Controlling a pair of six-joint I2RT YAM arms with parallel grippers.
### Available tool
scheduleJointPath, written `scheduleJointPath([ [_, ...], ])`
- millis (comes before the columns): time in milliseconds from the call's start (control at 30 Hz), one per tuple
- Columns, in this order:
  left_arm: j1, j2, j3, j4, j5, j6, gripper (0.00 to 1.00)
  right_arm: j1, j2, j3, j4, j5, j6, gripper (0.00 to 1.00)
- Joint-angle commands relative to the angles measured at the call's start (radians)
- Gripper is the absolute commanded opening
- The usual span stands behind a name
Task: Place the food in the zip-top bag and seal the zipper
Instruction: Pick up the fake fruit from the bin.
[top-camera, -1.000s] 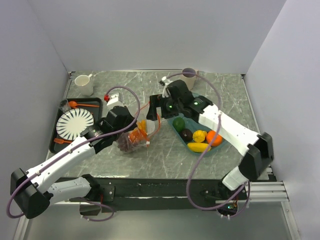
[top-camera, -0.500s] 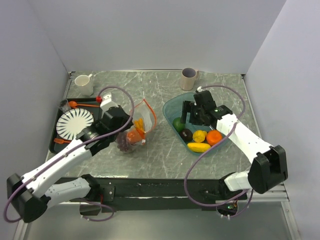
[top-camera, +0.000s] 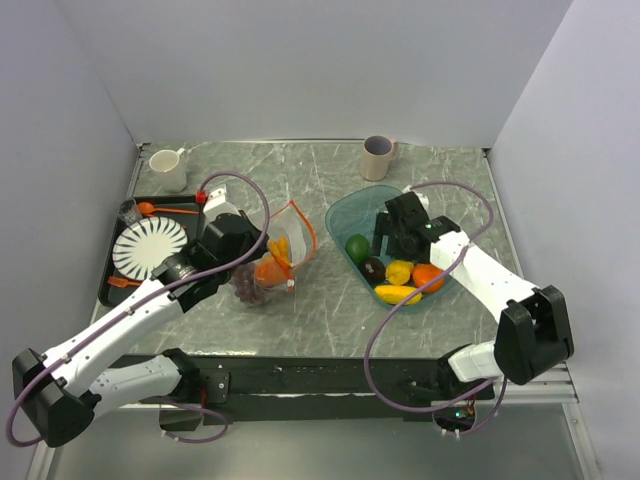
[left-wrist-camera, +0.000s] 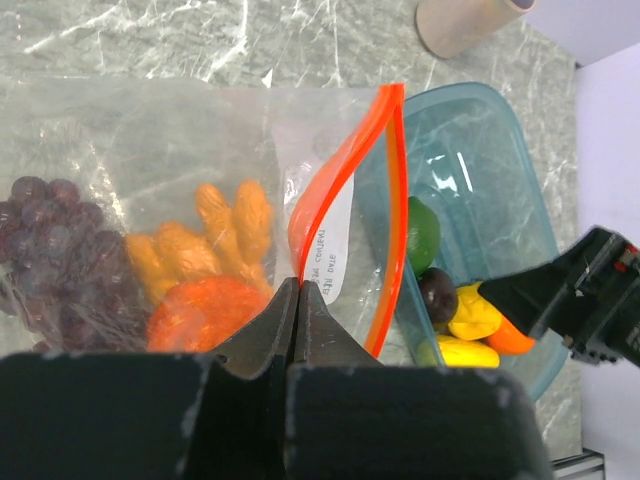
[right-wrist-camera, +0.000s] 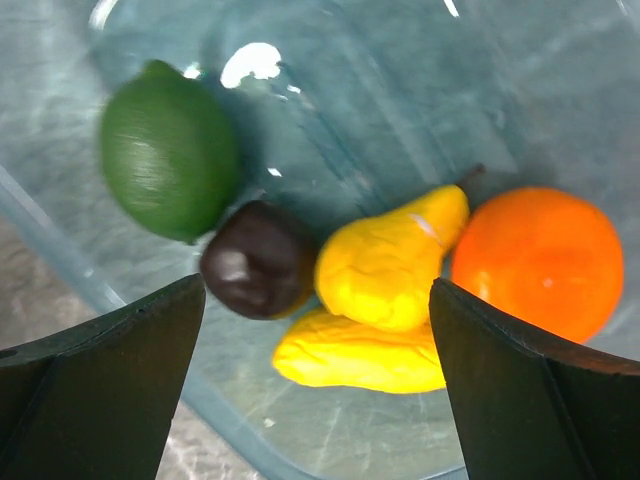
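The clear zip-top bag (top-camera: 270, 262) lies at table centre-left with its orange-red zipper (left-wrist-camera: 345, 170) mouth held open. Inside it are purple grapes (left-wrist-camera: 45, 240) and orange bits (left-wrist-camera: 215, 255). My left gripper (left-wrist-camera: 297, 285) is shut on the zipper strip at the bag's mouth. My right gripper (right-wrist-camera: 318, 300) is open above the teal bowl (top-camera: 345, 210), straddling the dark plum (right-wrist-camera: 258, 260), yellow lemon (right-wrist-camera: 390, 260) and banana-like piece (right-wrist-camera: 355, 352). The green lime (right-wrist-camera: 168, 150) and the orange (right-wrist-camera: 540, 260) lie in the same bowl.
A black tray (top-camera: 112, 290) at the left holds a striped plate (top-camera: 150, 246), an orange spoon (top-camera: 160, 209) and a fork. A white mug (top-camera: 168, 168) stands at the back left, a beige cup (top-camera: 377, 156) at the back centre.
My right arm swung from the bag's mouth right to the bowl and settled low over the fruit. My left gripper keeps hold of the zipper; the bag mouth now stands open.
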Motion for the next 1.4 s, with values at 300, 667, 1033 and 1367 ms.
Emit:
scheduleJointPath([
  [300,0.004,0.027,0.013,0.036,0.042,0.029,0.01,-0.01,-0.01,-0.103,0.009,0.033,0.034,0.79],
  [667,0.004,0.047,0.013,0.042,0.052,0.021,0.01,-0.025,0.047,-0.111,0.035,-0.023,-0.005,0.57],
  [1033,0.004,0.038,0.008,0.041,0.039,0.027,0.01,-0.042,-0.002,-0.049,0.062,-0.02,-0.016,0.03],
  [1367,0.005,0.071,0.025,0.038,0.059,0.036,0.01,-0.045,-0.009,0.017,0.082,-0.027,-0.037,0.0],
])
